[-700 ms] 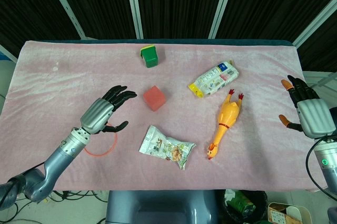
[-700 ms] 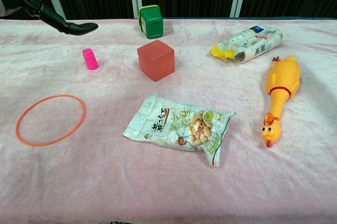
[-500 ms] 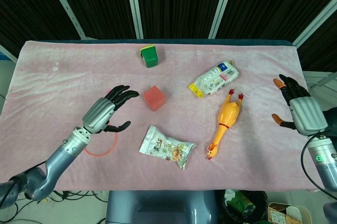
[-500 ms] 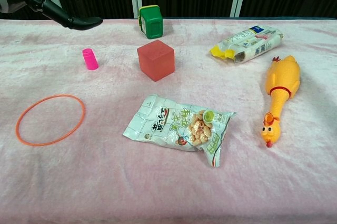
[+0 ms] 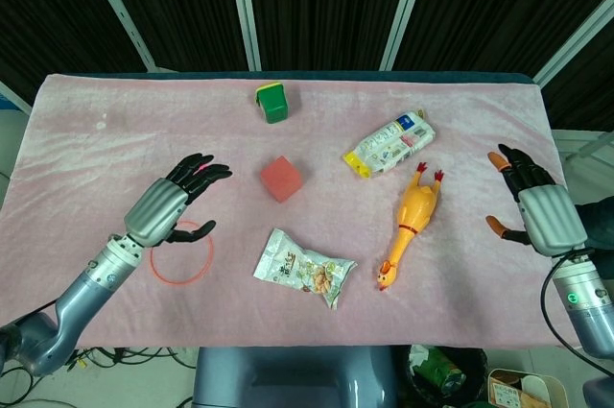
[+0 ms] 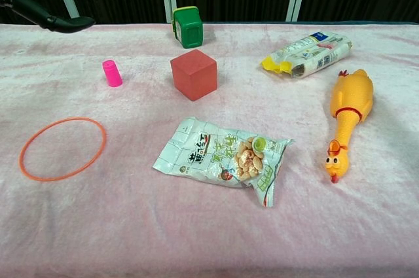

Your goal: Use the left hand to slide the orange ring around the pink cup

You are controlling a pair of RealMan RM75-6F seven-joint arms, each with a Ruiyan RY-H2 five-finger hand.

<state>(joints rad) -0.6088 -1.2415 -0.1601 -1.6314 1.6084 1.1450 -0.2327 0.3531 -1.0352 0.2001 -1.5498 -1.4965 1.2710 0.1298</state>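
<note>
The orange ring [image 6: 65,119] lies flat on the pink cloth at the front left, also visible in the head view as the ring [image 5: 209,259]. The small pink cup [image 6: 112,73] stands upright behind it, apart from the ring. In the head view my left hand [image 5: 173,202] hovers over the ring's far edge with fingers spread, holding nothing, and its fingertips hide most of the cup. Only a dark fingertip [image 6: 62,24] shows in the chest view's top left corner. My right hand [image 5: 537,206] is open at the table's right edge.
A red cube [image 6: 194,74] sits just right of the cup, with a green block [image 6: 187,26] behind it. A snack bag [image 6: 222,158] lies front centre. A yellow rubber chicken [image 6: 347,118] and a wrapped packet [image 6: 308,52] lie at the right.
My left hand has drawn back to the left, away from the red cube. The right hand has shifted slightly. Ring and cup have not moved.
</note>
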